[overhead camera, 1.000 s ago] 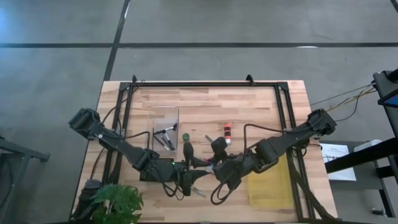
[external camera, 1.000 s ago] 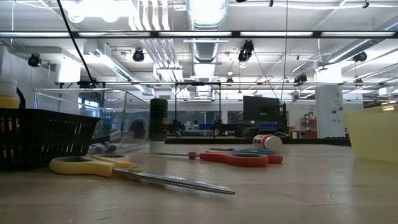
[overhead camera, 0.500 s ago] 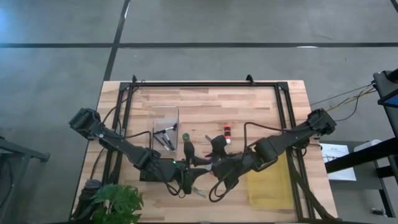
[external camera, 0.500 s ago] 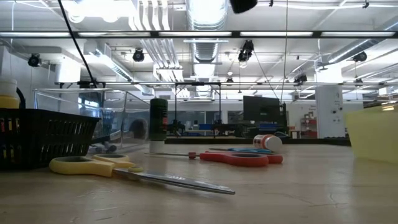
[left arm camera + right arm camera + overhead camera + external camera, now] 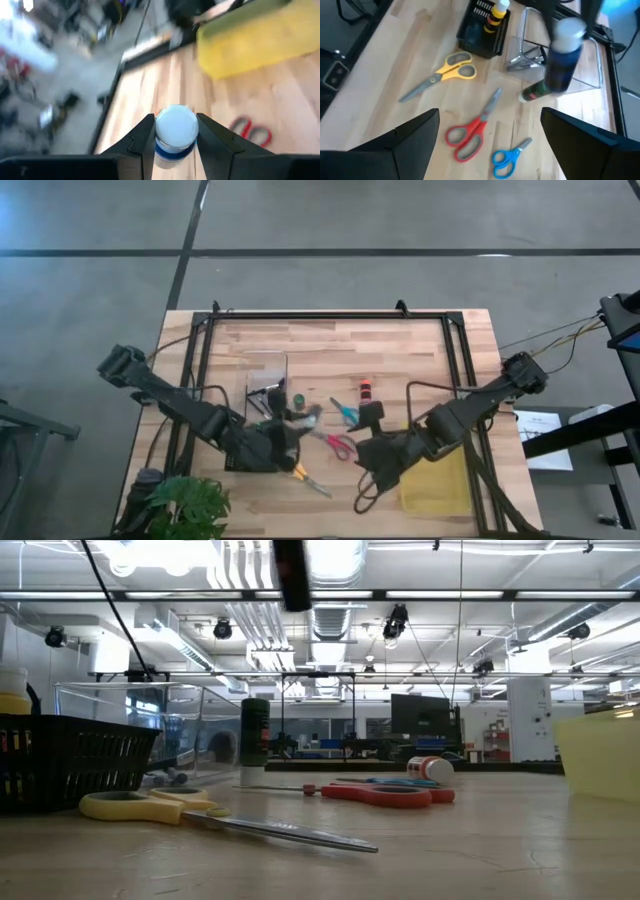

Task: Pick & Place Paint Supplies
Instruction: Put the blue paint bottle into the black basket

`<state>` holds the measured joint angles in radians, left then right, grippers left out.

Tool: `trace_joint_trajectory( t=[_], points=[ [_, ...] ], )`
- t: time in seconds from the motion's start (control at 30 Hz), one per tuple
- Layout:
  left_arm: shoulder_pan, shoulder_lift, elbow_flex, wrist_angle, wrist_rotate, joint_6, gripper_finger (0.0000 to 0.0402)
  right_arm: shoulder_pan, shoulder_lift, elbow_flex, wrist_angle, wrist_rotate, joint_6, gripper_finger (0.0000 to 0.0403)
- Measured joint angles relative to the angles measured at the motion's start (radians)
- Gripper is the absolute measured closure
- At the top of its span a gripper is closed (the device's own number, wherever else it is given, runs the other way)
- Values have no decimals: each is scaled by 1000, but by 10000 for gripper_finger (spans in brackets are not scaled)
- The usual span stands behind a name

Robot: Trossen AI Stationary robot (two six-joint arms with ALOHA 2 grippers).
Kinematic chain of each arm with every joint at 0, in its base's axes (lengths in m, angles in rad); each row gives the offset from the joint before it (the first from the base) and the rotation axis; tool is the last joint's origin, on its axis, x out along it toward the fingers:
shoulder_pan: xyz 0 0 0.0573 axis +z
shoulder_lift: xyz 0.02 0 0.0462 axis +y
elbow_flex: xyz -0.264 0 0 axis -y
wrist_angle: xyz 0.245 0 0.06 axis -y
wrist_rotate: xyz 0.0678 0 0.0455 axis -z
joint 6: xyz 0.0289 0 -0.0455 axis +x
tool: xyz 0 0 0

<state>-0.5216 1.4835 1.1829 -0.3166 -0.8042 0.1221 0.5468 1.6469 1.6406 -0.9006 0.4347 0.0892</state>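
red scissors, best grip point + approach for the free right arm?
Grip the red scissors across the closed metal blades, just past the pivot, coming straight down. They lie flat on the table, so the blades give a narrow span; the loop handles are wider. The right gripper is open above them. The left gripper holds a white-capped bottle.

You are working in a large open lab or industrial workspace. Across the wooden counter (image 5: 330, 350) the low view shows exposed ceiling ducts (image 5: 335, 565), rows of strip lights (image 5: 470, 595), hanging cameras (image 5: 397, 622) and distant monitors (image 5: 418, 712). From above, bare grey concrete floor (image 5: 330, 220) surrounds you.
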Motion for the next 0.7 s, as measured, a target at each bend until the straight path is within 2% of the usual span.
trace_joint_trajectory(
  t=[0.1, 0.33, 0.5, 0.7],
  points=[
    [-2, -65, -36, -110, -3, -165, 280, 31, -4, -8, 0, 23, 31, 56],
    [-30, -224, -253, -118, 57, -411, 280, 78, -4, -27, -9, 40, 101, 56],
    [-57, -316, -375, -72, 109, -517, 280, 95, -4, -33, -8, 65, 126, 56],
    [-138, -377, -417, -79, 226, -596, 280, 101, -4, -34, -8, 66, 148, 56]
  ],
)
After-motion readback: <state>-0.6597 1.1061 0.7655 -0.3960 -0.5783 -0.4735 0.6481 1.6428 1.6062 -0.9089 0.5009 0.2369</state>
